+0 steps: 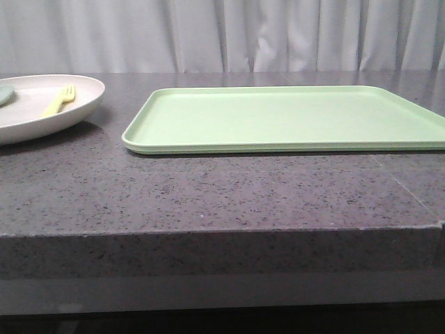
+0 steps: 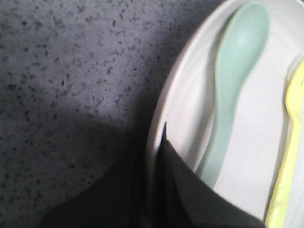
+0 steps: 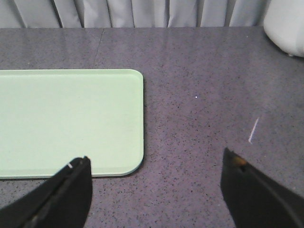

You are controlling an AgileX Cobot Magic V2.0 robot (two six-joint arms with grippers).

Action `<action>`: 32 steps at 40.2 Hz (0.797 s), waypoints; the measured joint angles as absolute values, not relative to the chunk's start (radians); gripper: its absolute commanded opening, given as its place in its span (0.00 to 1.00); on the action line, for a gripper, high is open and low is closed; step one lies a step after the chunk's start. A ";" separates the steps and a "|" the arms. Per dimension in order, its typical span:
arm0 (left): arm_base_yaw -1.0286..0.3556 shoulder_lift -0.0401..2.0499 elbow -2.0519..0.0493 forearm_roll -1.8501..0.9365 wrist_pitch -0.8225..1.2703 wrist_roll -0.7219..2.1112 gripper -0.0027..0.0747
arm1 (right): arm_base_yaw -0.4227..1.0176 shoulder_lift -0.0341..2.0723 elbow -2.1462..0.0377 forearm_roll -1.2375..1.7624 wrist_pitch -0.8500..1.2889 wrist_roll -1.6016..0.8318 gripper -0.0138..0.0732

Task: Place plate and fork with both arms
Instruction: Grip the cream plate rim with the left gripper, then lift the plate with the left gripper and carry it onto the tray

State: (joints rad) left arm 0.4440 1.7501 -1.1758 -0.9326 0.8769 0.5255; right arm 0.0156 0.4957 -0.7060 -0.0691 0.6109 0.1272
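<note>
The off-white plate (image 1: 28, 117) is at the far left of the table in the front view. The yellow fork (image 1: 60, 99) lies in it. No gripper shows in the front view. In the left wrist view my left gripper (image 2: 159, 142) is shut on the plate's rim (image 2: 183, 109), one dark finger outside and one inside the plate. The fork (image 2: 290, 156) lies further inside the plate. In the right wrist view my right gripper (image 3: 154, 164) is open and empty above bare table, beside a corner of the tray.
A pale grey-green spoon (image 2: 235, 80) lies in the plate beside the fork, close to my left finger. A flat light green tray (image 1: 292, 118) lies mid-table and also shows in the right wrist view (image 3: 66, 118). A white object (image 3: 285, 21) stands beyond the tray.
</note>
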 measured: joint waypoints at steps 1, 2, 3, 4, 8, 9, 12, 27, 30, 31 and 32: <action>0.444 1.750 -1.176 -0.933 0.877 0.525 0.01 | 0.016 0.496 -0.706 -0.069 0.611 0.127 0.83; 0.444 1.750 -1.176 -0.933 0.877 0.525 0.01 | 0.016 0.496 -0.706 -0.069 0.611 0.127 0.83; 0.444 1.750 -1.176 -0.933 0.879 0.525 0.01 | 0.016 0.496 -0.706 -0.069 0.611 0.127 0.83; 0.444 1.750 -1.176 -0.933 0.880 0.525 0.01 | 0.016 0.496 -0.706 -0.069 0.611 0.127 0.83; 0.444 1.752 -1.176 -0.942 0.890 0.525 0.01 | 0.016 0.496 -0.706 -0.069 0.611 0.127 0.83; 0.444 1.752 -1.178 -0.945 0.894 0.525 0.01 | 0.016 0.496 -0.706 -0.069 0.611 0.127 0.83; 0.444 1.754 -1.185 -0.959 0.905 0.527 0.01 | 0.016 0.496 -0.706 -0.069 0.611 0.127 0.83; 0.268 1.754 -1.299 -0.978 0.910 0.479 0.01 | 0.016 0.496 -0.706 -0.069 0.611 0.127 0.83; 0.198 1.754 -1.336 -0.935 0.887 0.425 0.01 | 0.016 0.496 -0.706 -0.069 0.611 0.127 0.83; 0.180 1.754 -1.352 -0.918 0.878 0.400 0.01 | 0.016 0.496 -0.706 -0.069 0.611 0.127 0.83; 0.155 1.754 -1.364 -0.891 0.872 0.379 0.01 | 0.016 0.496 -0.706 -0.069 0.611 0.127 0.83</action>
